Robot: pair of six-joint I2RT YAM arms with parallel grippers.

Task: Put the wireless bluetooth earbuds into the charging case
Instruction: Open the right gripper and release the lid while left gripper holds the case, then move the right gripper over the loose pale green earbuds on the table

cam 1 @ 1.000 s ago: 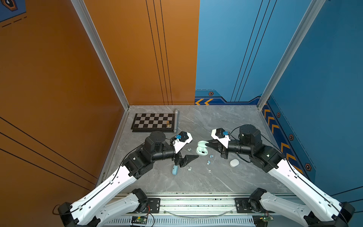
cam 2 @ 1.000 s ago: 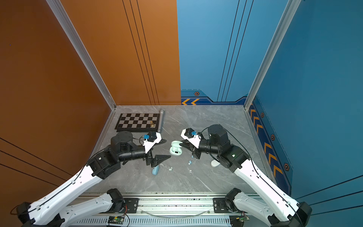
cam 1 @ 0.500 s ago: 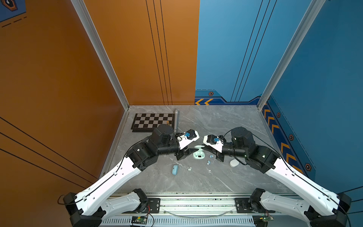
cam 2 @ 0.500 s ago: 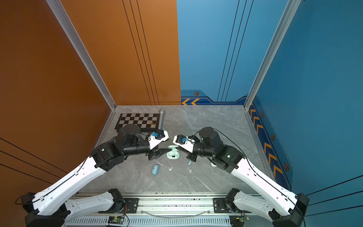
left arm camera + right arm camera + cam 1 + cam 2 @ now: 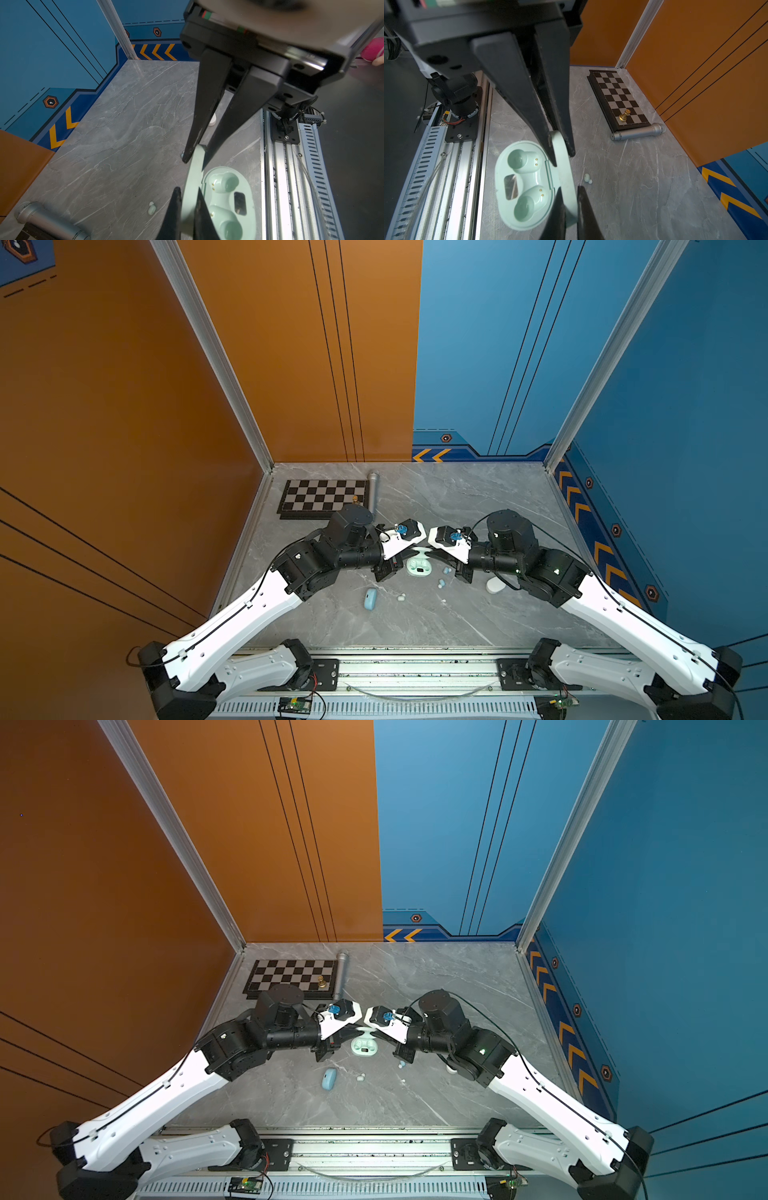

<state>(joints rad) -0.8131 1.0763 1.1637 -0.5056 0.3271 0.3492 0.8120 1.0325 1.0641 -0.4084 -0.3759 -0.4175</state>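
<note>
The left pincer just clenched onto the lid beside the right pincer, clenched there too; case steadied, wells empty, buds at its 4 o'clock unpicked.

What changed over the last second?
The left claw swung in toward the centre and closed on the lid of the open mint case. The right claw, already shut on that lid, shifted the case slightly leftward. The blue case, white case and chessboard stayed put.
</note>
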